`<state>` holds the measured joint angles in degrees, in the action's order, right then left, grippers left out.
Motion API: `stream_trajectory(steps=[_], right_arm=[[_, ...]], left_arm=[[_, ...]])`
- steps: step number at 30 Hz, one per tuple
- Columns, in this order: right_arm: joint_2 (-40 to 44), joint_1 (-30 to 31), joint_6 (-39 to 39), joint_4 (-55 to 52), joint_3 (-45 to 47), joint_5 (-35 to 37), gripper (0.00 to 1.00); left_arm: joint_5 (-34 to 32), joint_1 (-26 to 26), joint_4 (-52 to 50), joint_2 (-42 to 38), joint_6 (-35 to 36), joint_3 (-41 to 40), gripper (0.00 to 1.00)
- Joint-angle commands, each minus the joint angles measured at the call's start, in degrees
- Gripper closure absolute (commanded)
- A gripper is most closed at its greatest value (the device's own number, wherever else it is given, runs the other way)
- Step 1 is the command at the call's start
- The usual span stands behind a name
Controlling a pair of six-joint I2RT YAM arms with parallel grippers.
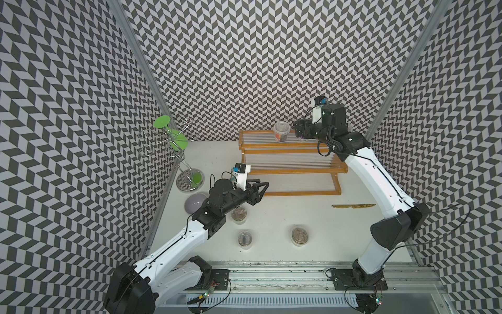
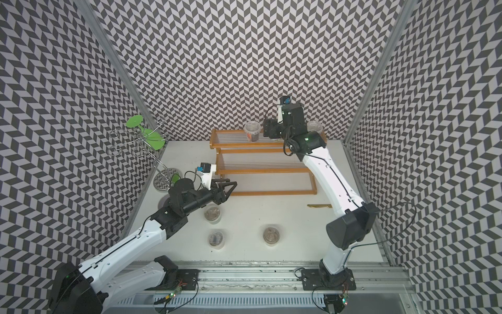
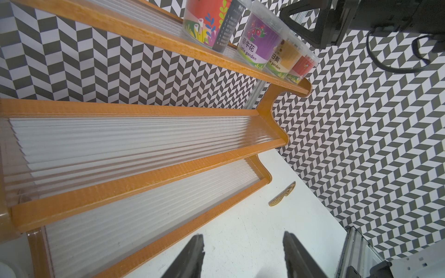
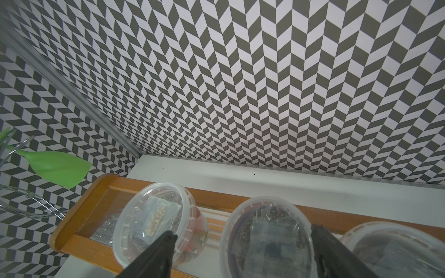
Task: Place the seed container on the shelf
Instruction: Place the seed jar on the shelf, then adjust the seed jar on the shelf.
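Although the right gripper (image 4: 242, 231) was poised over the top tier, its fingers (image 4: 154, 255) were spread wide and nothing was clamped; the seed container (image 4: 267, 238) stood upright between them on the shelf (image 4: 72, 240), one finger at its rim, the other apart from it. It was judged light, thin-walled and smooth, best gripped across the wall below the lid, and gently, lest the tub flex or the lid pop. A clear sachet over dark granules was seen through its lid; pale seeds were seen in the neighbouring tub (image 4: 156, 216). Three more tubs (image 1: 245, 239) were seen on the table (image 1: 285, 212). The left gripper (image 3: 242, 235) was held part-open and empty before the lowest tier.
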<state>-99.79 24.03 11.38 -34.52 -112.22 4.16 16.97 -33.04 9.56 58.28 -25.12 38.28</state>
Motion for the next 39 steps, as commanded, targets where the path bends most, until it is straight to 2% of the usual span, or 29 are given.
stream_trajectory(steps=[1, 13, 22, 29, 33, 36, 39], right_arm=[[-0.86, -0.13, -0.41, 0.80, 0.62, -0.52, 0.12], [-0.85, -0.13, -0.64, 1.70, -0.36, -3.01, 0.12], [-0.02, -0.13, -1.66, 2.09, -2.08, -1.32, 0.12], [5.05, -0.17, -7.84, 4.87, -1.89, 1.19, 0.04], [12.22, -0.13, -11.61, 8.84, 7.56, -2.01, 0.00], [20.30, -0.13, -14.41, 15.21, 20.12, -8.20, 0.01], [30.96, -0.14, -13.51, 24.37, 35.19, -12.31, 0.00]], left_arm=[[-0.03, -0.31, 0.15, -0.25, 0.36, 0.75, 0.44], [-0.18, -0.32, 0.33, -0.36, 0.27, 0.71, 0.43], [-0.26, -0.31, -0.23, -0.84, 0.56, 0.92, 0.44], [-0.94, -0.23, -1.29, -2.19, 1.72, 1.40, 0.43], [-2.50, -0.22, -3.35, -3.65, 2.31, 1.56, 0.41], [-3.89, -0.19, -5.16, -5.58, 2.36, 1.19, 0.38], [-5.96, -0.18, -6.96, -8.50, 2.36, -0.13, 0.32]])
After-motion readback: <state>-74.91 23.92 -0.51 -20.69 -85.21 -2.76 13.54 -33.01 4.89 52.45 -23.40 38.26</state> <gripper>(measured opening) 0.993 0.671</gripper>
